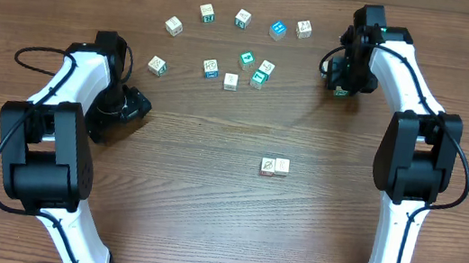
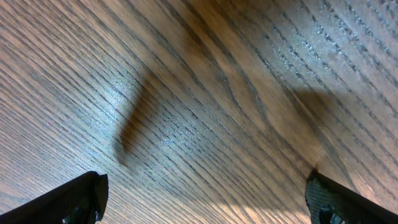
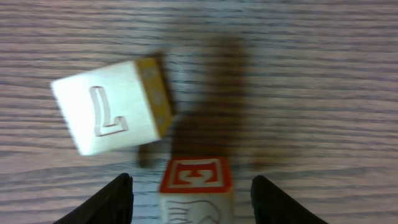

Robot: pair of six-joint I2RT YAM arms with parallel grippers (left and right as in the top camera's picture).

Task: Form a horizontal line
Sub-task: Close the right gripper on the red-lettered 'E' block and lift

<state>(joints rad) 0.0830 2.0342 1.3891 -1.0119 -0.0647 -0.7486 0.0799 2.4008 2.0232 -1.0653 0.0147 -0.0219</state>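
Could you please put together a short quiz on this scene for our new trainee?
1. True or false: the left gripper holds a cube.
2. How many cubes make up the touching row?
3. What sits between the fingers of the right gripper? A: nothing. B: the red-framed cube. C: a marble.

Key: 1 false, it is open and empty. 2 two. 3 B, with a gap showing on each side.
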